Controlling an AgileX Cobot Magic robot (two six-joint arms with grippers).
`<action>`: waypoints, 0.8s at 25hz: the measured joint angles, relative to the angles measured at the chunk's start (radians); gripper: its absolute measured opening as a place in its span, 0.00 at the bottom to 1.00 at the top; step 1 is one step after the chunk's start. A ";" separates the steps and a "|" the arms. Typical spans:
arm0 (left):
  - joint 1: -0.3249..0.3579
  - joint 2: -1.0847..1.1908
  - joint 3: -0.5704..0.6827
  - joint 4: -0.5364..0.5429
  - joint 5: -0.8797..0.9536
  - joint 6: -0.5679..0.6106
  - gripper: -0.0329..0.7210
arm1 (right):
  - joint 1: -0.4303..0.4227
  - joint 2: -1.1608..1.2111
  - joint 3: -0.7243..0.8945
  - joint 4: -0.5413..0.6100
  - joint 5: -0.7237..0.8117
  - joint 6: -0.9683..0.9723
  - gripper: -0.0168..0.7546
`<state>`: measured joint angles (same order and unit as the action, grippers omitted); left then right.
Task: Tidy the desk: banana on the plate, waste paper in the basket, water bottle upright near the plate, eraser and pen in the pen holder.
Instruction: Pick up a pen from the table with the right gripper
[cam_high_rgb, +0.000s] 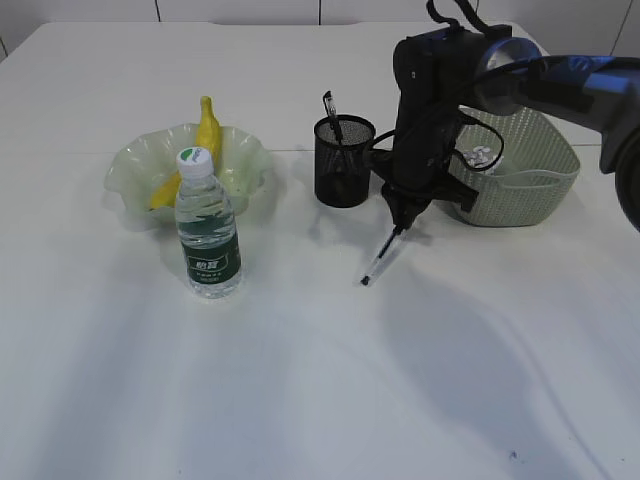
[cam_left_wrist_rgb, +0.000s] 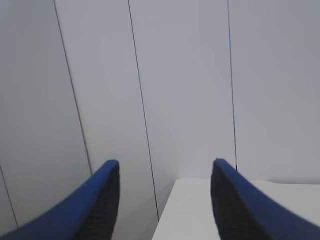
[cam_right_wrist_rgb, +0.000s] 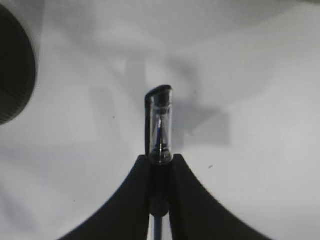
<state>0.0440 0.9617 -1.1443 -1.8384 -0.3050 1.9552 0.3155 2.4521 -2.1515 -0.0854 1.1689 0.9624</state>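
Exterior view: desk white. Plate at ten o'clock, banana lying across it, tip over the far rim. Water bottle upright, just in front of the plate at its five o'clock; white cap with a green mark, dark green label with white characters too small to read. Pen holder near centre, one dark pen already standing in it. Basket at two o'clock, something white and crumpled inside, likely the waste paper. Right gripper pointed down between pen holder and basket, clamped on a second pen, lower end at or just above the desk. Eraser not made out.

Left wrist view: left gripper with blue fingers spread apart, nothing between them; wall panels and a desk corner behind.

Right wrist view: right gripper jaws closed tight on the clear-barrelled pen, dark end towards twelve o'clock. Pen holder edge at ten o'clock. No print legible.
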 joint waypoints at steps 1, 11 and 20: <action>0.000 0.000 0.000 0.000 0.000 0.000 0.59 | 0.000 0.000 -0.003 -0.028 0.000 -0.018 0.10; 0.000 0.000 0.000 0.000 0.040 0.000 0.59 | 0.000 0.000 -0.069 -0.263 -0.021 -0.196 0.10; 0.000 0.000 0.000 0.000 0.049 0.000 0.59 | 0.000 0.000 -0.069 -0.382 -0.126 -0.240 0.10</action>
<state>0.0440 0.9617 -1.1443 -1.8384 -0.2564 1.9552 0.3155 2.4521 -2.2202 -0.4676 1.0427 0.7220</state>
